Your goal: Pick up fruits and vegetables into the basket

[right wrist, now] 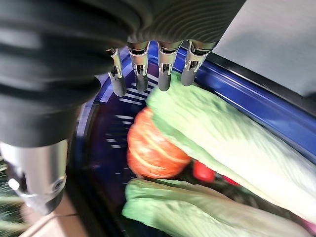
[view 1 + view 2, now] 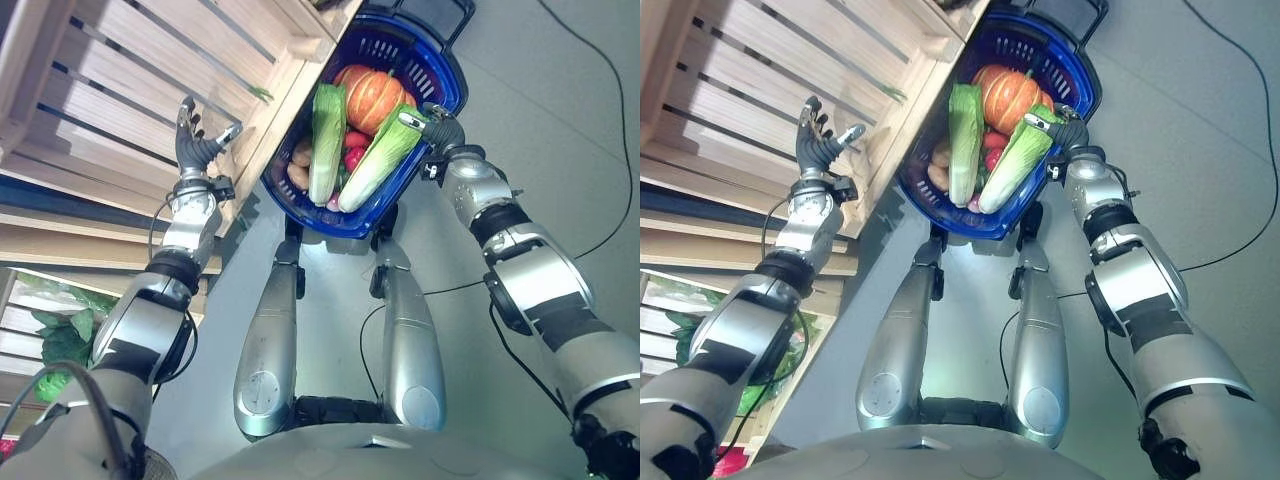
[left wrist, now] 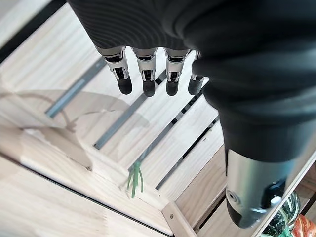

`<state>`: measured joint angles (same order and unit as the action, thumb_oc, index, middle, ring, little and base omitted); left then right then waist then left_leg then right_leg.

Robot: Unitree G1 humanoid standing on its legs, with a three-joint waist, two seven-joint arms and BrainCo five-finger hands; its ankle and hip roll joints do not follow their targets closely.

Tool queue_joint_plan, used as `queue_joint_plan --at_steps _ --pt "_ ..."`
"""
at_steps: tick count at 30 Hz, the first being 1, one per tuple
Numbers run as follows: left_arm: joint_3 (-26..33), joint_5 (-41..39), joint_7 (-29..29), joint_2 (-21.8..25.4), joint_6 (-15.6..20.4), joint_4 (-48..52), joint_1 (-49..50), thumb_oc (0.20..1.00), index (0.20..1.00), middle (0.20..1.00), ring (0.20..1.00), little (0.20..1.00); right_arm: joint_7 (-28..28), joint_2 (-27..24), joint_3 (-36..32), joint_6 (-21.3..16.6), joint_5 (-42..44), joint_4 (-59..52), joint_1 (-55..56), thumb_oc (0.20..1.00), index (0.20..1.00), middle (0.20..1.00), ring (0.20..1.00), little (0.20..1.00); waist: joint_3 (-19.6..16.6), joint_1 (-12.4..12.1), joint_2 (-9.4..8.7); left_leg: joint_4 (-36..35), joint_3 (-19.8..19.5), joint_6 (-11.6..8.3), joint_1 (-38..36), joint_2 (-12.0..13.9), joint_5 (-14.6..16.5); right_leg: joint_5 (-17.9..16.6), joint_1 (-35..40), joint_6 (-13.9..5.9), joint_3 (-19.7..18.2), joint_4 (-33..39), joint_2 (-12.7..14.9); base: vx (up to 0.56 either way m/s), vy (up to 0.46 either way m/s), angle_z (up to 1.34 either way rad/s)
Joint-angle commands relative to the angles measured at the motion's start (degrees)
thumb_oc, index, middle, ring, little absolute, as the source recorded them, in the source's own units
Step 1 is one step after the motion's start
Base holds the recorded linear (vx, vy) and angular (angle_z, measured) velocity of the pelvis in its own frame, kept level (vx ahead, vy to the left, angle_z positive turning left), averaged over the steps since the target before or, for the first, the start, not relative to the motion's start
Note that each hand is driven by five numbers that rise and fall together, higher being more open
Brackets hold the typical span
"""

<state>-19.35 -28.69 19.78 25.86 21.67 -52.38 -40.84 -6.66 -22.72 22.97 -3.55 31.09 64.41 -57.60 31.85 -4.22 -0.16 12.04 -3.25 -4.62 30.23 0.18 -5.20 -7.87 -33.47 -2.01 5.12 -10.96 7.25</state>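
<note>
Cabbages (image 2: 380, 160) fill the basket (image 2: 445, 85) under the open right robot hand (image 2: 432, 124); left robot hand (image 2: 197, 148) open.

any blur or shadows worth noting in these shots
Right wrist view: the cabbages and pumpkin in the basket are smeared. Left wrist view: sharp, with soft shadows across the wooden crate.

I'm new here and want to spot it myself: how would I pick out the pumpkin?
Find the blue basket on the floor beside the wooden crate. Inside lie two long pale-green cabbages over smaller red and brown produce. The pumpkin sits at the basket's far end, next to the right hand: it is the only round, orange, ribbed thing there.
</note>
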Motion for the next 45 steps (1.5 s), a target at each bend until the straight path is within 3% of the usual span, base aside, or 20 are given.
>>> queue_joint_plan --at_steps 1,3,9,14,19,23,26,29,32,45 --pt "1.65 4.97 -2.09 1.49 0.85 1.79 5.72 1.0 1.0 1.0 1.0 1.0 -2.22 -5.52 -0.11 -4.09 -1.91 -4.39 6.07 1.0 1.0 1.0 1.0 1.0 -2.06 1.35 3.06 -5.48 1.79 1.33 -7.01 -3.13 1.23 6.12 8.82 -3.37 3.18 -0.23 -1.64 0.0 0.05 -0.05" --pt "1.91 5.83 -2.7 1.51 0.47 1.58 7.75 1.0 1.0 1.0 1.0 1.0 -2.0 -5.78 -1.2 -4.68 -1.93 -5.0 9.12 1.0 1.0 1.0 1.0 1.0 -2.39 1.6 2.9 -6.91 1.92 1.31 -9.45 -2.89 1.28 5.99 11.22 -3.67 3.15 0.97 -1.35 0.03 0.04 -0.03" --pt "1.29 10.43 -6.61 2.1 -1.1 -0.75 17.28 1.0 1.0 1.0 1.0 1.0 -0.34 -5.32 -5.6 -6.47 -2.13 -4.33 24.79 1.0 1.0 1.0 1.0 1.0 -9.3 2.83 1.97 -12.11 2.93 1.25 -17.04 -1.72 1.84 5.41 19.82 -4.45 2.74 6.78 -0.73 0.09 0.022 -0.07" --pt "2.15 15.77 -12.11 0.74 -1.54 -4.47 26.28 1.0 1.0 1.0 1.0 1.0 3.44 -3.44 -9.75 -7.71 -7.21 -0.88 38.2 1.0 1.0 1.0 1.0 1.0 -15.87 3.27 1.5 -14.68 3.59 1.36 -23.31 -1.03 2.5 5.19 26.63 -4.94 2.47 10.29 -0.87 0.16 -0.017 -0.1" --pt "2.65 22.23 -16.5 -2.06 -2.02 -9.79 32.41 1.0 1.0 1.0 1.0 1.0 5.6 -0.36 -11.25 -5.11 -12.45 3.92 45.2 1.0 1.0 1.0 1.0 1.0 -21.97 3.48 1.07 -15.73 4.33 1.48 -28.29 -0.26 3.61 5.32 31.39 -5.29 2.42 12.21 -1.04 0.18 -0.01 -0.1" --pt "2.58 24.36 -18.67 -4.09 -2.39 -14.88 35.07 1.0 1.0 1.0 1.0 1.0 7.23 2.07 -12.09 -1.58 -14.96 7.22 48.29 1.0 1.0 1.0 1.0 1.0 -24.87 3.87 0.81 -16.35 5.02 1.47 -31.4 0.33 4.64 5.59 34.3 -5.61 2.2 13.41 -1.12 0.13 -0.002 -0.08" --pt "2.72 24.63 -19.94 -5.18 -3.89 -17.54 35.77 1.0 1.0 1.0 1.0 1.0 8.19 3.01 -12.71 0.39 -15.42 9.59 49.36 1.0 1.0 1.0 1.0 1.0 -25.78 4.02 0.7 -16.56 5.23 1.42 -32.66 0.61 5.29 6.03 35.57 -5.73 2.16 13.72 -1.11 0.07 0.0 -0.01" --pt "3.81 25.85 -22.98 -6.78 -8.82 -20.77 36.85 1.0 1.0 1.0 1.0 1.0 9.19 4.54 -13.51 3.01 -16.41 12.29 50.81 1.0 1.0 1.0 1.0 1.0 -26.32 4.42 0.46 -16.51 5.83 1.46 -34.12 0.9 6.09 6.57 36.64 -5.86 2.1 13.44 -1.03 0.07 0.003 -0.06" --pt "3.9 27.35 -25.02 -7.56 -11.17 -22.56 37.32 1.0 1.0 1.0 1.0 1.0 11.04 5.13 -13.73 5.23 -18.22 14.35 51.42 1.0 1.0 1.0 1.0 1.0 -26.64 4.75 0.43 -16.7 6.28 1.54 -35.37 1.22 6.72 6.92 37.78 -5.83 2.19 13.67 -0.99 0.06 0.015 -0.07" --pt "3.58 24.81 -28.19 -7.89 -13.72 -22.86 36.71 1.0 1.0 1.0 1.0 1.0 12.39 5.35 -12.44 5.99 -21.2 14.96 51.43 1.0 1.0 1.0 1.0 1.0 -28.16 5.1 0.14 -17.04 7.13 1.05 -36.91 2.43 7.69 6.73 39.43 -6.23 2.33 15.46 -0.52 0.01 0.003 -0.01"
